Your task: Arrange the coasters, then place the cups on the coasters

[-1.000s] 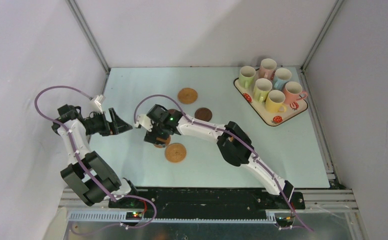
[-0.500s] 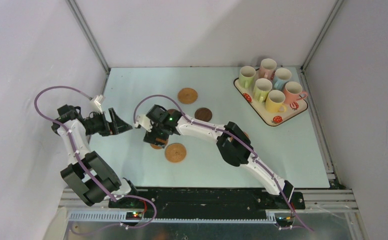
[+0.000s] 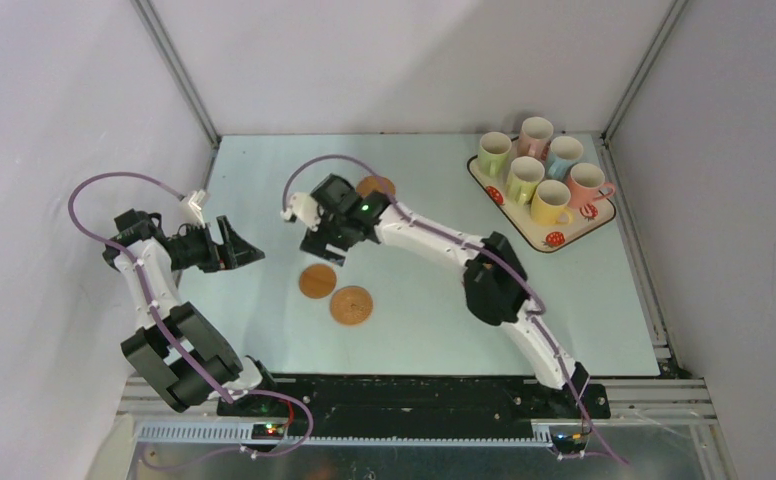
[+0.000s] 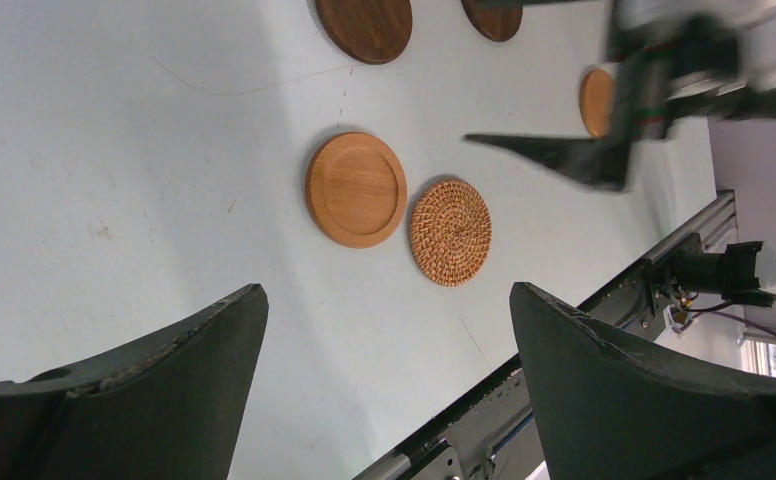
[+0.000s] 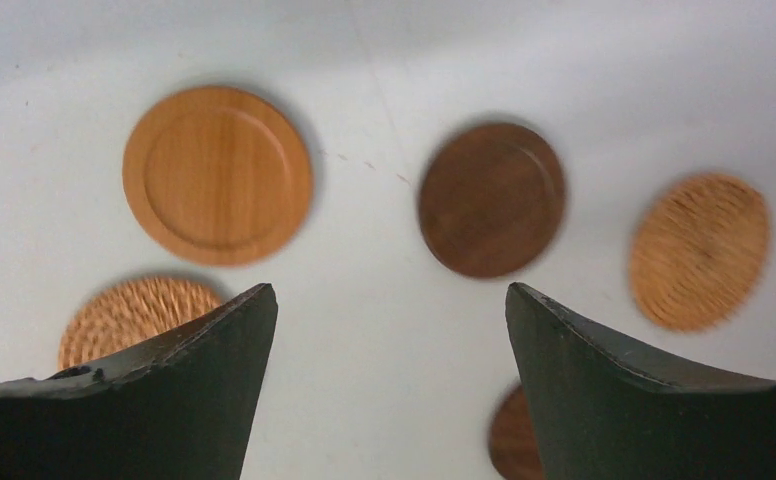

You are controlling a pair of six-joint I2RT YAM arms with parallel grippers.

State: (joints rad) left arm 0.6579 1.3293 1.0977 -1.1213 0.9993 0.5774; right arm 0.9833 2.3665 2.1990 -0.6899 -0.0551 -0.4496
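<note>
Mid-table, right gripper [image 5: 389, 290] hovers wide open and empty, pulled back toward 12 o'clock off the tan coaster [image 3: 315, 281]. Left gripper [image 4: 387, 290] gapes empty at 9; cups [image 3: 531, 170] at 2.

Plain white walls [image 3: 404, 60] box in a pale blue-green table [image 3: 604, 320]. Aluminium posts [image 3: 177, 75] rise from its far corners. Lighting is even.

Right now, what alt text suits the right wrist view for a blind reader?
The open right hand hangs above a pale table holding a smooth tan coaster upper left, a dark brown coaster centre-right, and woven coasters far right and lower left.
</note>
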